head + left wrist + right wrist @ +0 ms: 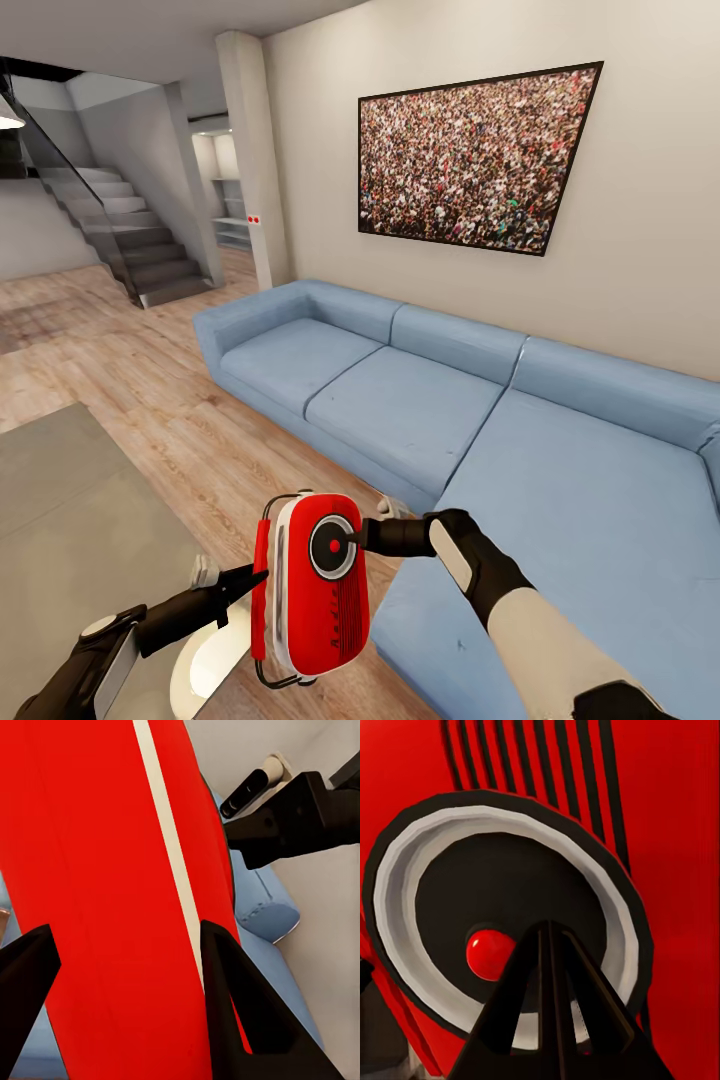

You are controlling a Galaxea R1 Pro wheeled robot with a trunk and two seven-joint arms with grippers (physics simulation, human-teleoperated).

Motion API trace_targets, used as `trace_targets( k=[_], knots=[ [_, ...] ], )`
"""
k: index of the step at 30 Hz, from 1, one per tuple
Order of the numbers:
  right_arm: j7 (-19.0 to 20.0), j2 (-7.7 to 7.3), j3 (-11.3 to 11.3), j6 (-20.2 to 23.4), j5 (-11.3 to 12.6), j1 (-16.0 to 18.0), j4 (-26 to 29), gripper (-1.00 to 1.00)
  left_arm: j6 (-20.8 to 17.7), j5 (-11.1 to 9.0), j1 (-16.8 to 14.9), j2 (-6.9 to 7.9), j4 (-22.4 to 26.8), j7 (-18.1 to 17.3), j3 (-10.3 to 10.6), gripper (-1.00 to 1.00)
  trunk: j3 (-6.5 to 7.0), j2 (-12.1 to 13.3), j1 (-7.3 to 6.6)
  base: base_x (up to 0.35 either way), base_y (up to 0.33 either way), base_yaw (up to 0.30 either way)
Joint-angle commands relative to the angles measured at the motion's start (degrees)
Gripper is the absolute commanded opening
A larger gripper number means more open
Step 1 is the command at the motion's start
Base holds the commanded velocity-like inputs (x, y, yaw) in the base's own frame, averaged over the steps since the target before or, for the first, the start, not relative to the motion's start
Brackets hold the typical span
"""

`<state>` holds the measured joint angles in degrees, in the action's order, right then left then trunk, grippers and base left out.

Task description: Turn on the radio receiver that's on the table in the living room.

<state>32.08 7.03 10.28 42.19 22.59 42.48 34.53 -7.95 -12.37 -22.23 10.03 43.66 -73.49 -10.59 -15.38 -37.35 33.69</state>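
Note:
The radio receiver (318,598), a glossy red rounded box with a white rim and a thin black wire handle, hangs upright in the air between the table (60,500) and the sofa. My left gripper (243,579) is shut on its side; in the left wrist view its black fingers (240,1012) straddle the red body (112,870). My right gripper (352,541) is shut, and its tips touch the round black dial on the front. In the right wrist view the closed fingertips (547,934) rest just beside the dial's red centre button (487,954).
A large light-blue L-shaped sofa (450,400) runs along the beige wall under a black-framed crowd photograph (470,160). The grey table top sits at the lower left. Wood plank floor leads back to a staircase (130,240) and a pillar (250,150).

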Motion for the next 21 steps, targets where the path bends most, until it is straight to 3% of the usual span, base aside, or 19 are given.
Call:
trace_targets(
  k=[1,7,11,21],
  knots=[
    [0.0,0.00,0.0,0.0,0.0,0.1,-0.1,-1.00,0.1,-0.1,0.0,-0.01,0.1,0.1,0.0,-1.00,0.00,0.0,0.00,0.000,0.000,0.000],
    [0.0,0.00,-0.1,-0.8,0.0,0.2,-0.3,-1.00,0.1,0.0,0.0,-0.48,0.0,0.5,0.1,-1.00,0.00,0.0,0.00,0.000,0.000,0.000],
    [0.1,0.00,-0.1,-1.3,0.0,0.2,-0.3,-1.00,0.1,-0.2,0.0,-1.78,0.0,2.8,0.2,-1.00,0.00,0.0,0.00,0.000,0.000,0.000],
    [0.1,0.00,0.0,-1.3,0.0,0.2,-0.3,-1.00,-0.1,-0.3,0.0,-2.93,0.0,7.1,0.3,-1.00,0.00,0.0,0.00,0.000,0.000,0.000]
  ],
)
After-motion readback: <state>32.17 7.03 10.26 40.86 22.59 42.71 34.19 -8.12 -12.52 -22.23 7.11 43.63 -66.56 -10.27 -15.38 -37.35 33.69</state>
